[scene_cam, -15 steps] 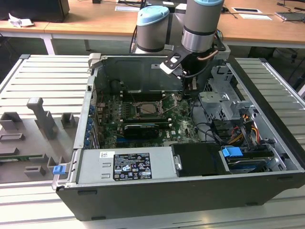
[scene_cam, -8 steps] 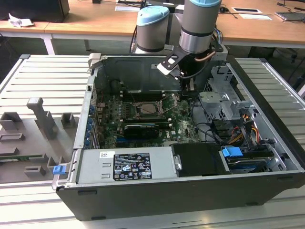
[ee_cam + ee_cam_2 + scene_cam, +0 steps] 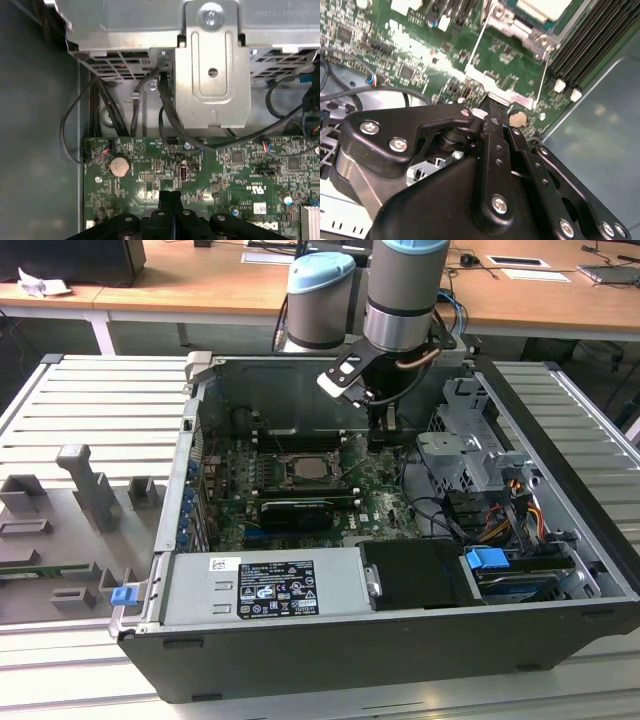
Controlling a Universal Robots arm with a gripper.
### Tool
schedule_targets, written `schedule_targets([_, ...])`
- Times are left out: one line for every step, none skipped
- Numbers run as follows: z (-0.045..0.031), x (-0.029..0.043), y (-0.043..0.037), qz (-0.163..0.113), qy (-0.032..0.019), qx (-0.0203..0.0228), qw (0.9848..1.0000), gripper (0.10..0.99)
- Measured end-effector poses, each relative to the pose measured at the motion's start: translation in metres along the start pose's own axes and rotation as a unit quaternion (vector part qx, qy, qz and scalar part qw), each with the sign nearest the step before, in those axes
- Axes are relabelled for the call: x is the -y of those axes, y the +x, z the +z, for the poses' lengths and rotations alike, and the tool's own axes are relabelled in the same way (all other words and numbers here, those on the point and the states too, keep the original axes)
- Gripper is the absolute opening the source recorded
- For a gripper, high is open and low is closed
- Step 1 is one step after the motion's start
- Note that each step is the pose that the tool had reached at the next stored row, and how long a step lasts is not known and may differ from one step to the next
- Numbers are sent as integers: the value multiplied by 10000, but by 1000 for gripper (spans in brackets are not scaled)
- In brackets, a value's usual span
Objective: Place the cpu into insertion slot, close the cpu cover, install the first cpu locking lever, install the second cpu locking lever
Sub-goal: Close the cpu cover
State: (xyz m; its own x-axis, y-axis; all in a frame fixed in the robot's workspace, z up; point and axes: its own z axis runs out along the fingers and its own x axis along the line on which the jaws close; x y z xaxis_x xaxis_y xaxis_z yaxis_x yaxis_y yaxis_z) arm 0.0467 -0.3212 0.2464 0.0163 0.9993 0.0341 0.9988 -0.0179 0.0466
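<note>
Exterior view: computer case on ribbed grey table, wooden desks behind; pincer seemingly closed, empty.

Computer case flat on the desk, open side up. On the floor of the case: motherboard. Near the board's middle — socket with the cpu seated in it, cpu cover framing it. Just beside the socket, nearer the camera: long card. Along the case's near wall: power supply. Inside the case at the exterior view's right: drive cage. Gripper low over the board — between socket and drive cage. On the desk at the exterior view's left, beside the case: fixture tray.
</note>
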Motion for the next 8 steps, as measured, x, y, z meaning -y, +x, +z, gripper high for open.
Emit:
schedule_targets([-1,31,-1,1,0,0,10000,106])
schedule_targets([-3,51,-2,0,0,1,10000,106])
schedule_targets([-3,61,-2,1,1,1,10000,106])
schedule_targets([-2,69,-2,1,0,0,10000,106])
schedule_targets([-2,73,-2,1,0,0,10000,106])
schedule_targets([-3,75,-2,1,0,0,10000,106])
schedule_targets([-3,80,-2,1,0,1,10000,106])
schedule_targets([-3,87,-2,1,0,0,10000,106])
